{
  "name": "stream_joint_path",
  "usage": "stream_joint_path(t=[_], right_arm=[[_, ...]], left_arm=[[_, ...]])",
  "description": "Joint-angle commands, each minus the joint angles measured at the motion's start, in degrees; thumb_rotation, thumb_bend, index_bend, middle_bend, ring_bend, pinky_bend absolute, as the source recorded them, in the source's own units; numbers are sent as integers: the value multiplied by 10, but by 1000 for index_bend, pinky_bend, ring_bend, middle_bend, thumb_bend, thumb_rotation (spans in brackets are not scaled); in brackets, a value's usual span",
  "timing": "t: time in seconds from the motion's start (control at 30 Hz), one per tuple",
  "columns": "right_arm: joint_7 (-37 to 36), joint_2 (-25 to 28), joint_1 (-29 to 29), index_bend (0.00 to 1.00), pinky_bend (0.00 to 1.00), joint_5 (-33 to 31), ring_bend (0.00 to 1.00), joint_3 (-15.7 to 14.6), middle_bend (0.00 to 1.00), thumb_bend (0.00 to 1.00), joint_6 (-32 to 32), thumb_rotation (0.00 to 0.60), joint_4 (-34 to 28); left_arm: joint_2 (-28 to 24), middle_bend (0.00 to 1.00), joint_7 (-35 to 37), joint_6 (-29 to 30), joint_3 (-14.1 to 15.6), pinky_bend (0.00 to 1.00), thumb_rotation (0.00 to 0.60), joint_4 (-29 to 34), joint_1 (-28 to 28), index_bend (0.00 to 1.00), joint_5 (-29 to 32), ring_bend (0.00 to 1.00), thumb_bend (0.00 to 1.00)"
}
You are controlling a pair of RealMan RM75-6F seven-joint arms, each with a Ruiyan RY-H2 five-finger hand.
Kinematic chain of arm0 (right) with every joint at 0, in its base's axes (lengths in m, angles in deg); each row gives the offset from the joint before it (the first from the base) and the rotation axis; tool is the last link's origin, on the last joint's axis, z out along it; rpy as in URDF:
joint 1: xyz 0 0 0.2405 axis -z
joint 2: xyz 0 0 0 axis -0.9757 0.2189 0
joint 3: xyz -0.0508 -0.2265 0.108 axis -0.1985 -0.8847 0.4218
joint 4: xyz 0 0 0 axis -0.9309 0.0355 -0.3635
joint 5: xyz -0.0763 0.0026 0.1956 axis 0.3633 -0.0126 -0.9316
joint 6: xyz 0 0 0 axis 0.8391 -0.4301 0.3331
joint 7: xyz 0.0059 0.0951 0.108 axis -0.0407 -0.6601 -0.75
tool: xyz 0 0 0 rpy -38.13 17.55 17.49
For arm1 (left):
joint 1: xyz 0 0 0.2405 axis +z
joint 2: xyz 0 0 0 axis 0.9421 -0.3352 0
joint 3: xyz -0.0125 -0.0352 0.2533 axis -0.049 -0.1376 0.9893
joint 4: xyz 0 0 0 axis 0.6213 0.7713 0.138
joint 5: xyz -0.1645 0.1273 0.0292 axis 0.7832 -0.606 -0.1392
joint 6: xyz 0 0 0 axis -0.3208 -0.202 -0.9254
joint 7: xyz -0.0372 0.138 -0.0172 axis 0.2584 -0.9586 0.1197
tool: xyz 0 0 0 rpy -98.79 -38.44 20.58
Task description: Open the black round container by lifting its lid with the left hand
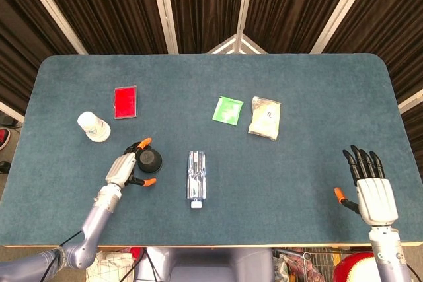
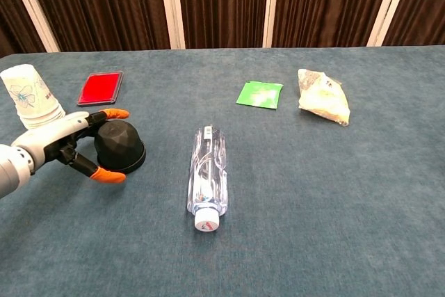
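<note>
Matt faceted black lid [image 2: 119, 140], clear glossy bottle [image 2: 207, 175], seemingly felt table [image 2: 334, 199].

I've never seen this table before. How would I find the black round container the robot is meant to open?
Start at the blue table and go to its near left part, where the left hand reaches in with spread orange-tipped fingers. The black round container sits right by those fingers, left of the clear bottle lying flat. It is the only dark, faceted dome; the paper cup nearby is white.
</note>
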Motion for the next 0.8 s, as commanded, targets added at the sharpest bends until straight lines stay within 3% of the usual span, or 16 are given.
stream_joint_path(t=[0.03, 0.7, 0.8], right_arm=[[-2, 1, -1, 68, 11, -2, 68, 2, 24, 289, 1, 600, 0], [-7, -5, 6, 68, 11, 5, 68, -9, 24, 289, -4, 600, 7], [-9, -4, 5, 68, 11, 5, 68, -9, 24, 289, -2, 600, 7]], left_arm=[[5, 192, -13, 6, 1, 0, 600, 1, -2, 69, 6, 0, 154], [31, 201, -53, 45, 6, 0, 600, -30, -2, 69, 11, 0, 206], [35, 232, -56, 45, 4, 0, 600, -35, -4, 69, 13, 0, 255]])
